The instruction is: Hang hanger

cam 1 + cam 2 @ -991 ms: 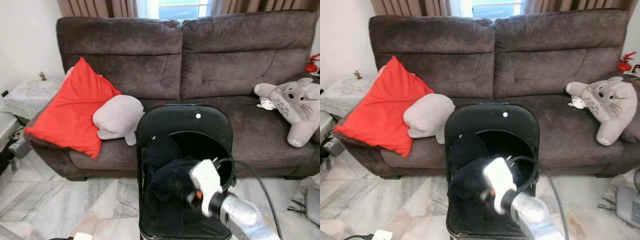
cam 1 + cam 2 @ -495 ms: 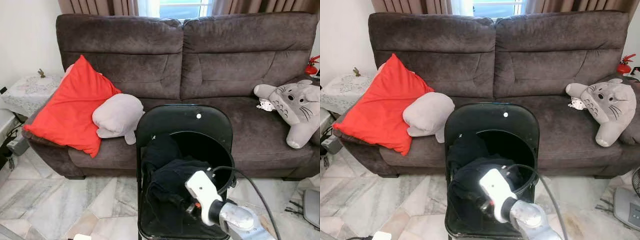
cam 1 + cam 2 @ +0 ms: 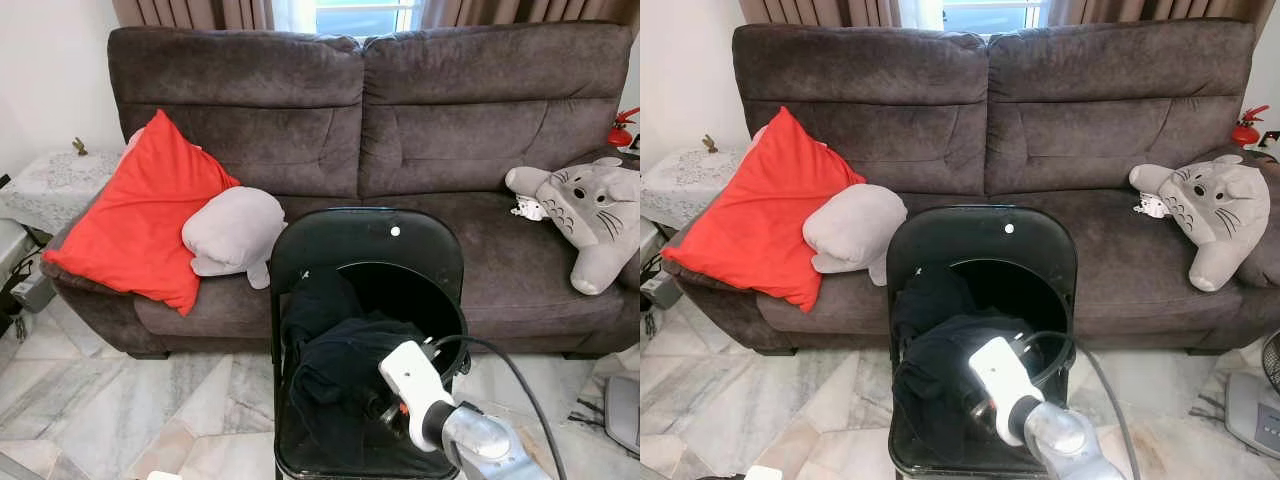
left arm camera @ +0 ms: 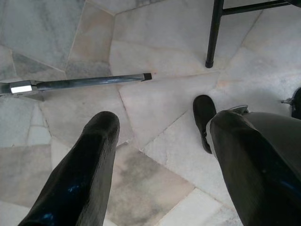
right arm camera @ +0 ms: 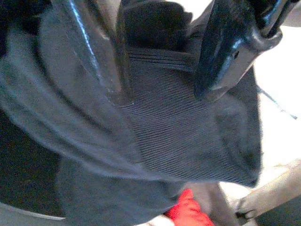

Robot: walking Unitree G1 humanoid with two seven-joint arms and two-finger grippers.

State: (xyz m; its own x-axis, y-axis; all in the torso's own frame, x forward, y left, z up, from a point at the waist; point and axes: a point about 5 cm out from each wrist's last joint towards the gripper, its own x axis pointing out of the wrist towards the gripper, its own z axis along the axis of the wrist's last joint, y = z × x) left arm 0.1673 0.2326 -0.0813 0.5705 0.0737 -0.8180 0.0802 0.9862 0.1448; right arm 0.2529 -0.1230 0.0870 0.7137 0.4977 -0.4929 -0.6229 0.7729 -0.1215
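A black folding chair (image 3: 366, 250) is seen in front of a brown sofa (image 3: 400, 120), with a dark garment (image 3: 335, 365) heaped on its seat. The right end effector (image 5: 162, 56) is pressed into that garment; in the right wrist view its two fingers (image 5: 221, 52) are set narrowly apart with ribbed dark cloth (image 5: 174, 127) bunched between and under them, though a firm hold cannot be confirmed. No hanger can be made out; if one lies under the cloth, it is hidden. The left end effector (image 4: 160, 141) is held wide and empty above the marble floor (image 4: 155, 61), near a chair leg (image 4: 214, 33). The step in hand is judged to be the pick-up of the garment from the seat. Next, a secure pinch and a straight lift clear of the chair back would be called for, so that nothing is snagged.
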